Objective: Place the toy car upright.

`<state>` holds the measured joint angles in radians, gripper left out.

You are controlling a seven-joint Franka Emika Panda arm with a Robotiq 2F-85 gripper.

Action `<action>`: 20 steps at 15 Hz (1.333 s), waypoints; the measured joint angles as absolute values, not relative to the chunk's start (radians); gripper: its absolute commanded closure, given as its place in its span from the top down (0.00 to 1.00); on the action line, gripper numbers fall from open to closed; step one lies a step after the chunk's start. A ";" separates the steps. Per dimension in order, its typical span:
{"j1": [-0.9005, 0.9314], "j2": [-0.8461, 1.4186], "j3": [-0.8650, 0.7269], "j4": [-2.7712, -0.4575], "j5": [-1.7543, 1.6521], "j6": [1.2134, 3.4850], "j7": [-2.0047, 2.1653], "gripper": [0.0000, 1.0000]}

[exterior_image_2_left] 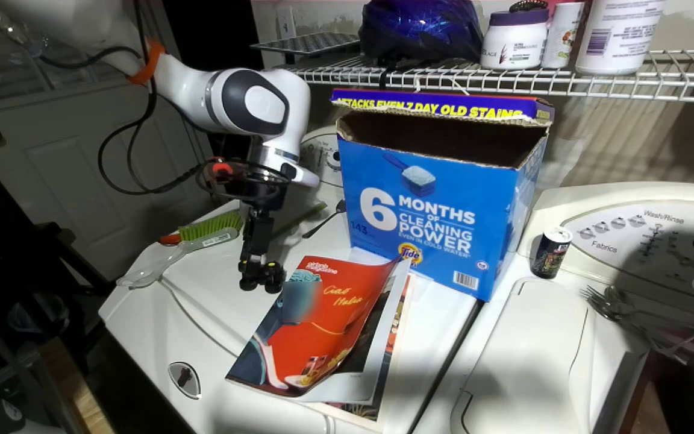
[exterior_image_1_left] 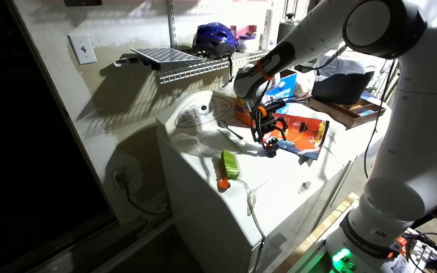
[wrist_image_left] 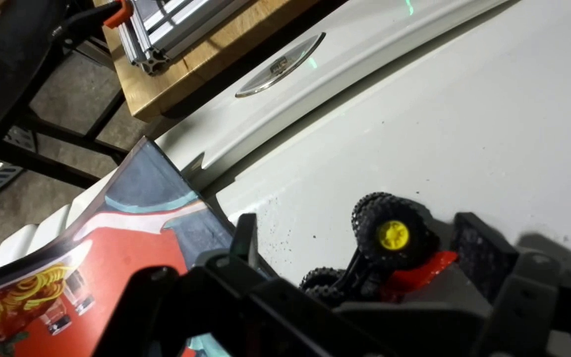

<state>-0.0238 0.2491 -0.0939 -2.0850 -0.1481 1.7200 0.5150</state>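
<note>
In an exterior view, glare bleaches the machine top (exterior_image_1_left: 275,176) at centre, shadows stripe the wall (exterior_image_1_left: 123,110); far left is black.

car (wrist_image_left: 383,262): matt knobbly tyres (wrist_image_left: 389,206); magazine (exterior_image_2_left: 335,331) glossy paper; box (exterior_image_2_left: 431,205) cardboard; appliance (wrist_image_left: 464,124) smooth, glossy; plank (wrist_image_left: 216,47) wood; rail (wrist_image_left: 186,32) metal

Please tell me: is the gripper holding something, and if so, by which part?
Nothing is held: the gripper stands open, and the wrist view shows a gap between one jaw and the toy car.
</note>
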 measured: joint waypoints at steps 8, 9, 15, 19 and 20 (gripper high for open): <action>-0.021 0.249 -0.086 -2.092 -0.101 1.802 0.516 0.71; -0.021 0.249 -0.086 -2.092 -0.100 1.811 0.516 0.92; -0.016 0.249 -0.086 -2.103 -0.104 1.842 0.516 0.82; -0.008 0.249 -0.086 -2.115 -0.123 1.843 0.516 0.54; -0.007 0.249 -0.086 -2.118 -0.128 1.843 0.516 0.46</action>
